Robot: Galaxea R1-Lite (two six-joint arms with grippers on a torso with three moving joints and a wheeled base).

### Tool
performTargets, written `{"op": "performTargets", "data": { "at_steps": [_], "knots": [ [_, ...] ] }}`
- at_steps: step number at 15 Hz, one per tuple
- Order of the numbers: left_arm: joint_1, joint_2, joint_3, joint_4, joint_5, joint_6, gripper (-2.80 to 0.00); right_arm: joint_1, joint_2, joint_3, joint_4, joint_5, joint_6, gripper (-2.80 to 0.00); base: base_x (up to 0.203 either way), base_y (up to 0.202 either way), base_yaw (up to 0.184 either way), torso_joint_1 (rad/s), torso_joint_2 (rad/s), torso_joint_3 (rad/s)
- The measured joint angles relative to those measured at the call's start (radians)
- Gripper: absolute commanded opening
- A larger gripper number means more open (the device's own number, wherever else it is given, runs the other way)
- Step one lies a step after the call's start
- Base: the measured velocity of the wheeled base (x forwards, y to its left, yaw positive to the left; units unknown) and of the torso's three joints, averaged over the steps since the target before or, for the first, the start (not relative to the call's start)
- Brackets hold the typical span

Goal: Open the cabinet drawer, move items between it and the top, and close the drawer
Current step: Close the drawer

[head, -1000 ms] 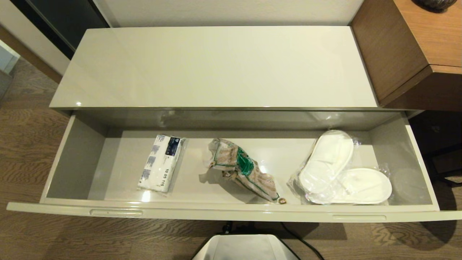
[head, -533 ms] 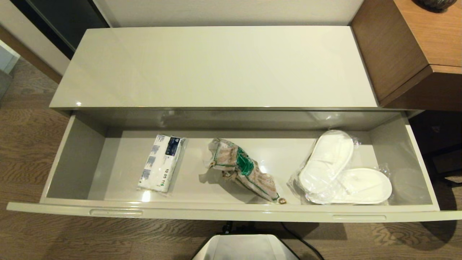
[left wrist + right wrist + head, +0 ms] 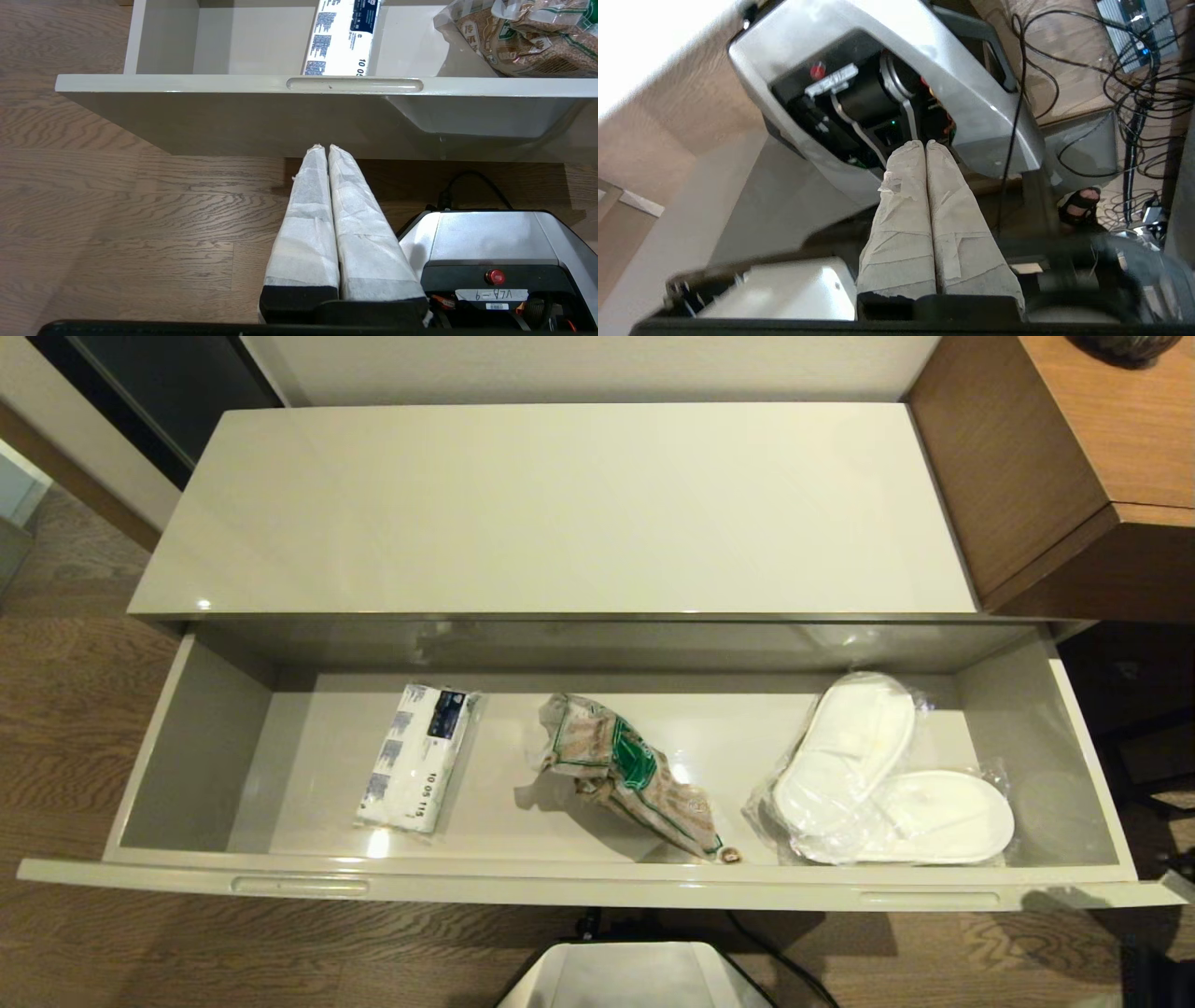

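Currently: cabinet drawer (image 3: 196, 761) pulled fully out, front edge w/ two recesses nearest robot. L to R inside: tissue pack (image 3: 415, 758), wide bare floor to its left; brown-patterned packet (image 3: 630, 773) mid; bagged slippers (image 3: 882, 775) near right wall. Top (image 3: 560, 509) bare, full width free. Left gripper (image 3: 327, 148) low, below drawer front, fingers pressed together, holding nothing. Right gripper (image 3: 924, 142) likewise closed, empty, over robot base (image 3: 971, 107).
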Motion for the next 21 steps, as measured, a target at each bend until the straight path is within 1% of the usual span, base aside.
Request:
{"op": "performTargets", "data": {
  "at_steps": [4,5,6,9,12,13,16,19,21],
  "knots": [
    [0.000,0.000,0.000,0.000,0.000,0.000,-2.80,0.096,0.235,-0.025,-0.241,-0.053,0.089,-2.80,0.000,0.000,0.000,0.000,0.00,0.000],
    [0.000,0.000,0.000,0.000,0.000,0.000,-2.80,0.119,0.275,-0.048,-0.288,-0.059,0.119,-2.80,0.000,0.000,0.000,0.000,0.00,0.000],
    [0.000,0.000,0.000,0.000,0.000,0.000,-2.80,0.136,0.306,-0.077,-0.298,-0.062,0.140,-2.80,0.000,0.000,0.000,0.000,0.00,0.000],
    [0.000,0.000,0.000,0.000,0.000,0.000,-2.80,0.153,0.339,-0.200,-0.251,-0.066,0.172,-2.80,0.000,0.000,0.000,0.000,0.00,0.000],
    [0.000,0.000,0.000,0.000,0.000,0.001,-2.80,0.155,0.305,-0.376,-0.145,-0.063,0.186,-2.80,0.000,0.000,0.000,0.000,0.00,0.000],
    [0.000,0.000,0.000,0.000,0.000,0.001,-2.80,0.155,0.284,-0.413,-0.111,-0.068,0.199,-2.80,0.000,0.000,0.000,0.000,0.00,0.000],
    [0.000,0.000,0.000,0.000,0.000,0.000,-2.80,0.167,0.231,-0.495,-0.075,-0.125,0.217,-2.80,0.000,0.000,0.000,0.000,0.00,0.000],
    [0.000,0.000,0.000,0.000,0.000,0.000,-2.80,0.177,0.189,-0.552,-0.037,-0.138,0.238,-2.80,0.000,0.000,0.000,0.000,0.00,0.000],
    [0.000,0.000,0.000,0.000,0.000,0.000,-2.80,0.200,0.168,-0.577,-0.024,-0.138,0.248,-2.80,0.000,0.000,0.000,0.000,0.00,0.000]
  ]
}}
